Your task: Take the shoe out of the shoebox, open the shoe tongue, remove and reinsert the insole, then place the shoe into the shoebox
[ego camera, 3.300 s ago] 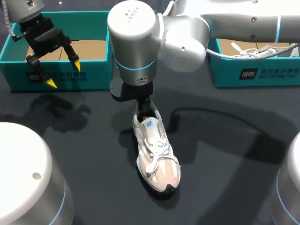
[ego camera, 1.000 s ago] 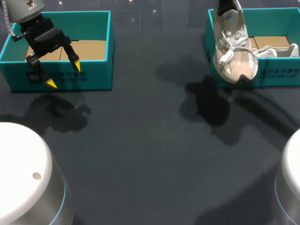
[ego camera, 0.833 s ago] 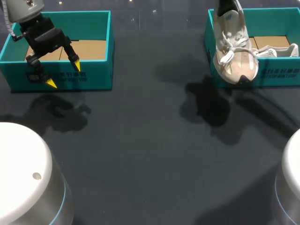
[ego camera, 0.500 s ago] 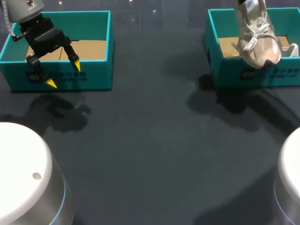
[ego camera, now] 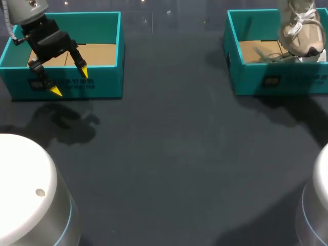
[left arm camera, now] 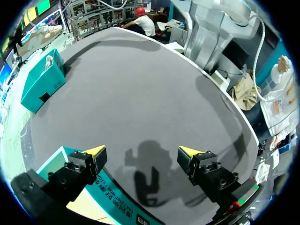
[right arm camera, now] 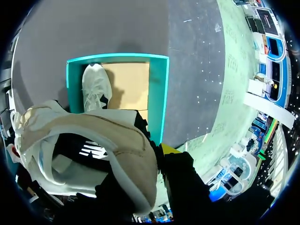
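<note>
The left hand [ego camera: 69,82] is showing black, blocky fingers [left arm camera: 83,165] dotted with small screws and ending in bright yellow wedge tips. A ribbed cable [ego camera: 4,18] is running beside its grey wrist [ego camera: 23,7]. The left arm housing [ego camera: 25,174] and right arm housing [ego camera: 318,205] are looking rounded and silver-white, each with a thin blue ring. The right hand [right arm camera: 159,152] is showing black with a yellow tip.

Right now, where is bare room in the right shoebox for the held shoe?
The cardboard floor beside the second shoe lying in the right shoebox is bare; that shoe crowds one wall. The table between it and the left shoebox is bare too.
</note>
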Action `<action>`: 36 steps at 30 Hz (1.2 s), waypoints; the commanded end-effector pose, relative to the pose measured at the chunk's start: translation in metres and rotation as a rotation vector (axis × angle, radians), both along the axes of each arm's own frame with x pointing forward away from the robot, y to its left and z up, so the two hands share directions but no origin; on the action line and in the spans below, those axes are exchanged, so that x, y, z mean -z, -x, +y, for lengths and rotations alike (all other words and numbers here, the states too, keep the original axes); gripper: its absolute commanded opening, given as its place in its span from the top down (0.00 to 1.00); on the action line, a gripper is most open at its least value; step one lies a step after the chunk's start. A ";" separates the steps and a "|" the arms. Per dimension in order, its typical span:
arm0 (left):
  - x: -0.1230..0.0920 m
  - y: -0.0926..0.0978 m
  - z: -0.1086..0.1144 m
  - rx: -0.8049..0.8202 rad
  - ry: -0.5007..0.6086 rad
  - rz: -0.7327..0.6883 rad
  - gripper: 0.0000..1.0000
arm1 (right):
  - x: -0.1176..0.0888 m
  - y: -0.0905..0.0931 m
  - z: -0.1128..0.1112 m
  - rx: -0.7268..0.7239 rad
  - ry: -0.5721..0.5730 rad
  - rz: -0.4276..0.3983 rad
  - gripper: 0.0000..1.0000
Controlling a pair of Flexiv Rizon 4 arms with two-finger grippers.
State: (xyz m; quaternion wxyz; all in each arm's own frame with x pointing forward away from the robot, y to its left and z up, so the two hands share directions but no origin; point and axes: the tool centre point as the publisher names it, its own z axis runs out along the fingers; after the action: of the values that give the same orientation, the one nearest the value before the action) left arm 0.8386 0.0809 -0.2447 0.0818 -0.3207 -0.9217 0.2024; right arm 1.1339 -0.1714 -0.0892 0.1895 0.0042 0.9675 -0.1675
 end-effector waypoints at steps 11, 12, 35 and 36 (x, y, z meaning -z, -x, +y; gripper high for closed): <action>0.000 0.000 0.000 0.001 -0.002 -0.001 0.00 | -0.002 -0.027 -0.022 0.011 -0.019 -0.004 1.00; 0.000 0.000 0.000 0.001 -0.002 -0.001 0.00 | -0.002 -0.033 -0.028 0.013 -0.012 -0.005 1.00; 0.000 0.000 0.000 0.001 -0.002 -0.001 0.00 | 0.012 -0.073 -0.144 0.566 -0.109 -0.075 1.00; 0.000 0.000 0.000 0.001 -0.002 -0.001 0.00 | 0.013 -0.071 -0.149 0.612 -0.127 -0.085 1.00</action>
State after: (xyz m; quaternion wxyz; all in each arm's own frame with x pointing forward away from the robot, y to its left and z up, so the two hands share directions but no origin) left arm 0.8387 0.0810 -0.2447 0.0817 -0.3206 -0.9217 0.2024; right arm 1.2052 -0.3123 -0.1040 0.1814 0.1927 0.9505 -0.1629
